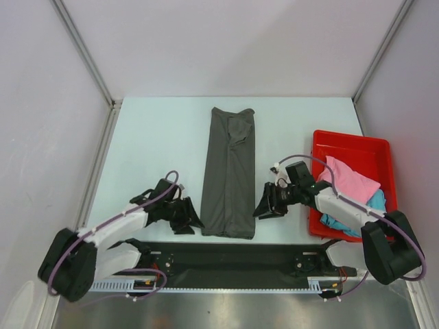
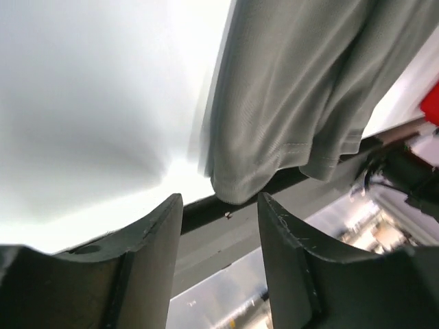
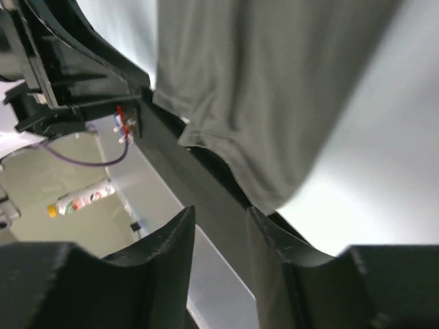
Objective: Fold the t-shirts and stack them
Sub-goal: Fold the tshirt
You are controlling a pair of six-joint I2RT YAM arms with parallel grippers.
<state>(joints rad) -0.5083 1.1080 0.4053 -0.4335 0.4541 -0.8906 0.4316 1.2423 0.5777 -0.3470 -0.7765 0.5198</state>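
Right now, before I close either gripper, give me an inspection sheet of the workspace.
Surface: pale table, no stains seen.
Job's things: grey t-shirt folded into a long strip at centre, its near hem by the table's near edge; pink t-shirt and turquoise t-shirt bunched in the red tray at right.
Clutter: nothing seen.
Grippers: left gripper open, empty, beside the strip's near left corner; right gripper open, empty, beside its near right corner.
Cables: purple cables run along both arms, clear of the grey t-shirt.
Surroundings: white walls with metal frame posts.
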